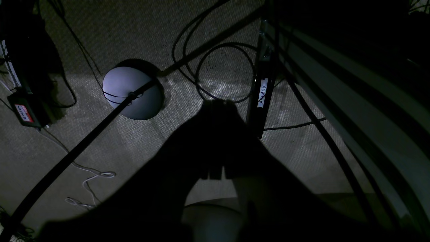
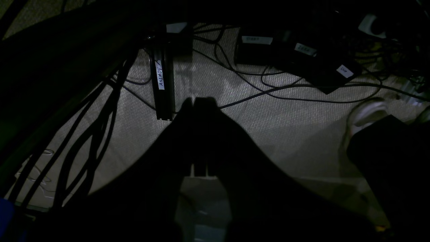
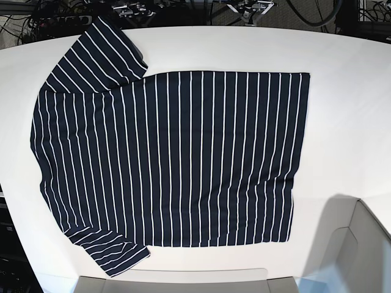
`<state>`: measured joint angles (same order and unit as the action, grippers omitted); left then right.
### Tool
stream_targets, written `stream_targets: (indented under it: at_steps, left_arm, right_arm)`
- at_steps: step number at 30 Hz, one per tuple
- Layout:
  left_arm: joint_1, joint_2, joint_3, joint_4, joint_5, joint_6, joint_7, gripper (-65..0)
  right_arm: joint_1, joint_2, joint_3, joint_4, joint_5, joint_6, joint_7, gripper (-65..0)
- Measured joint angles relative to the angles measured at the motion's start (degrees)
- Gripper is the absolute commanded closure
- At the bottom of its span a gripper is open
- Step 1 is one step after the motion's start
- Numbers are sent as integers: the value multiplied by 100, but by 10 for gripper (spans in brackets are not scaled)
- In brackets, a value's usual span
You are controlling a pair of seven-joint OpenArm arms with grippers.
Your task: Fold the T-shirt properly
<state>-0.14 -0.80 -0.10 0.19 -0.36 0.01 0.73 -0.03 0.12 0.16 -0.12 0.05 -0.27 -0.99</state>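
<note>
T-shirt (image 3: 171, 159) spread flat, unfolded, on white table (image 3: 348, 104).

Both grippers are being held off the table over the carpet (image 1: 134, 30), left gripper (image 1: 218, 104) and right gripper (image 2: 198, 101) with fingers pressed together, empty, likely parked, folding not yet begun.

a white strip label is running lengthwise down a black bar (image 1: 261, 97) on the carpet in the left wrist view, handwritten and reading roughly "asimov". the same bar (image 2: 162, 84) is showing in the right wrist view, its label again reading about "asimov". a red-and-white sticker is sitting on a black box (image 1: 27, 112) at the left edge of the left wrist view, its word too blurred to make out. white labels are lying on black power bricks (image 2: 302, 57) in the right wrist view, unreadable.
</note>
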Motion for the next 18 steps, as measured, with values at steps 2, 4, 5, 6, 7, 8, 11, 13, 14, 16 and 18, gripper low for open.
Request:
stream_targets:
  at_steps: [2,4,5,6,7,8,11,13,14,16,18]
  left_arm:
    - [0,0,2,0,0,2,0,-2]
    - [0,0,2,0,0,0,0,-2]
    - [0,0,2,0,0,0,0,-2]
    - [0,0,2,0,0,2,0,-2]
    - [0,0,2,0,0,0,0,-2]
    - [0,0,2,0,0,0,0,-2]
    - [0,0,2,0,0,0,0,-2]
    - [0,0,2,0,0,0,0,-2]
    - [0,0,2,0,0,0,0,-2]
    - [0,0,2,0,0,0,0,-2]
    - [0,0,2,0,0,2,0,-2]
  right_arm:
    - [0,2,0,0,0,0,0,-2]
    - [0,2,-2,0,0,0,0,-2]
    - [0,2,-2,0,0,0,0,-2]
    - [0,2,-2,0,0,0,0,-2]
    - [0,2,-2,0,0,0,0,-2]
    - [0,2,-2,0,0,0,0,-2]
    - [-9,2,-2,2,0,0,2,-2]
    - [-15,4,-2,2,0,0,4,-2]
    - [-31,9,-2,2,-2,0,4,-2]
    - [-55,35,-2,2,0,2,24,-2]
    - [-85,68,-2,2,0,0,24,-2]
